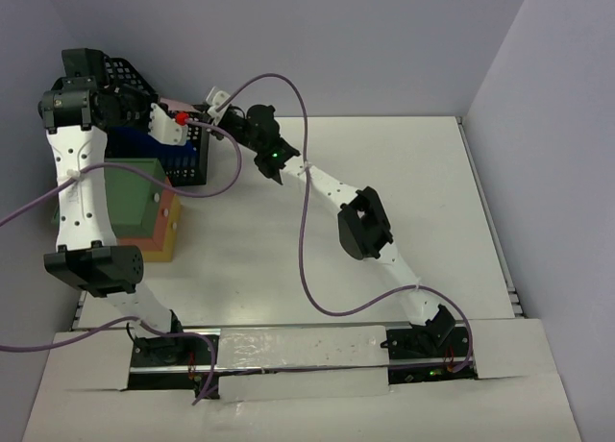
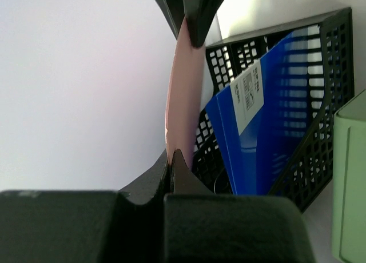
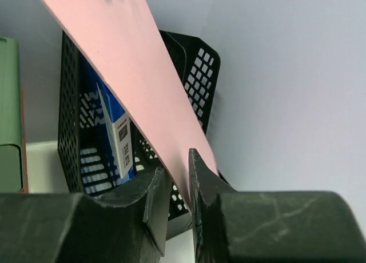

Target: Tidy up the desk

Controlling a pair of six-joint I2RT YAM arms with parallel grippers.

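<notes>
The top view alone shows the whole layout. The desk [image 1: 432, 173] lies white and wide under both arms. The rack [image 1: 125, 77] stands at the desk's far left corner. Just in front of the rack, a green box [image 1: 135, 197] sits on an orange and yellow stack [image 1: 165, 233]. Both arms reach toward that corner, but from above the grippers merge with the rack and their jaws cannot be read.

The wrist views supply that. In the left wrist view, the left gripper [image 2: 170, 160] has its jaws pressed tight on the edge of a pink sheet [image 2: 183, 91]. The sheet runs away from the camera to the right gripper [image 2: 191, 23] at its other end. The view also looks into the black mesh rack, where a blue folder [image 2: 274, 131] with a white label leans, and the green box shows at the right edge.

The right wrist view looks from the opposite end. Its jaws are narrow, with the sheet's edge between them and both fingers [image 3: 197, 177] closing on it. The sheet slants up to the left above the rack, with the lavender wall behind. A strip of desk shows low on the left, beside the green box.
</notes>
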